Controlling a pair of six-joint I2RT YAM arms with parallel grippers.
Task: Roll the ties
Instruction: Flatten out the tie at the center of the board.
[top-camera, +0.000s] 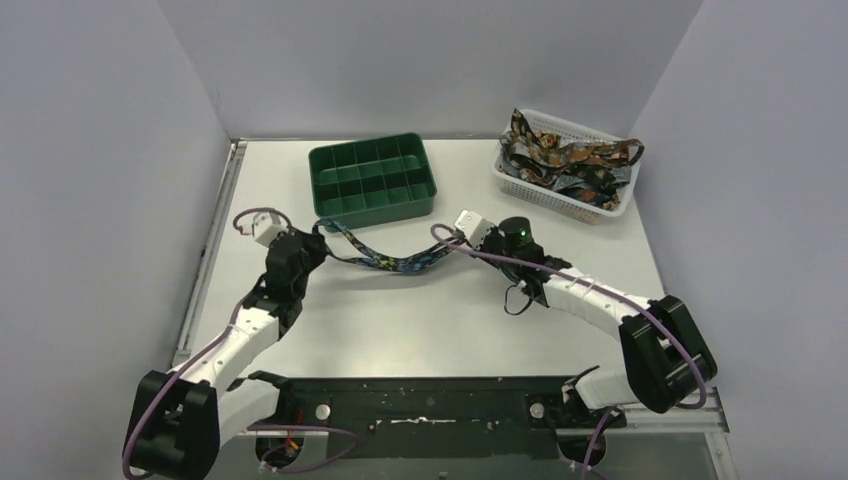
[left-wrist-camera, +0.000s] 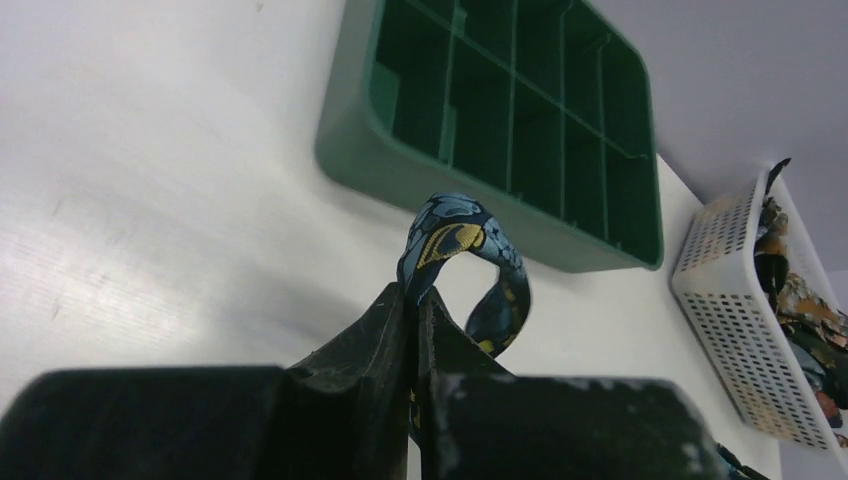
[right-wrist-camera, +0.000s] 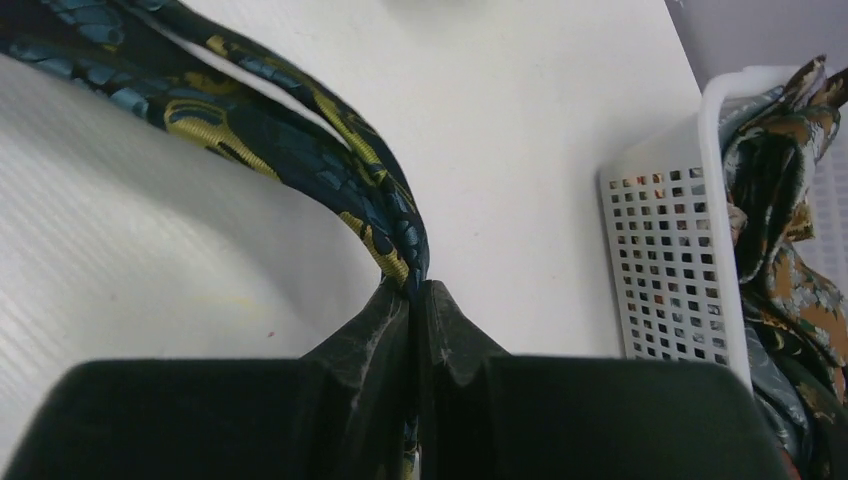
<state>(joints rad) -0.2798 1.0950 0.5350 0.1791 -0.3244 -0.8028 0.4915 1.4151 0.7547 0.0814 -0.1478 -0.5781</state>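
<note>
Across the middle of the white tabletop (top-camera: 420, 330), wide bare room is lying open between the arm bases and the things at the far side. Grey walls (top-camera: 430, 60) are closing it in on the left, back and right.

Toward the far edge a green tray (top-camera: 380, 212) is sitting left of centre. A white basket (top-camera: 560, 197) is standing near the far right corner, well apart from the tray, with patterned ties (top-camera: 565, 160) spilling over its rim.

One tie (top-camera: 395, 262) is sagging between the two hands, just in front of the tray's near wall; whether its low middle is touching the tabletop I cannot tell.

The left hand (top-camera: 318, 232) is pinching one end, fingers closed tight, with a small loop of cloth standing above them. The right hand (top-camera: 447, 240) is clamping the other end, fully closed on the fabric, with the basket off to its right.
</note>
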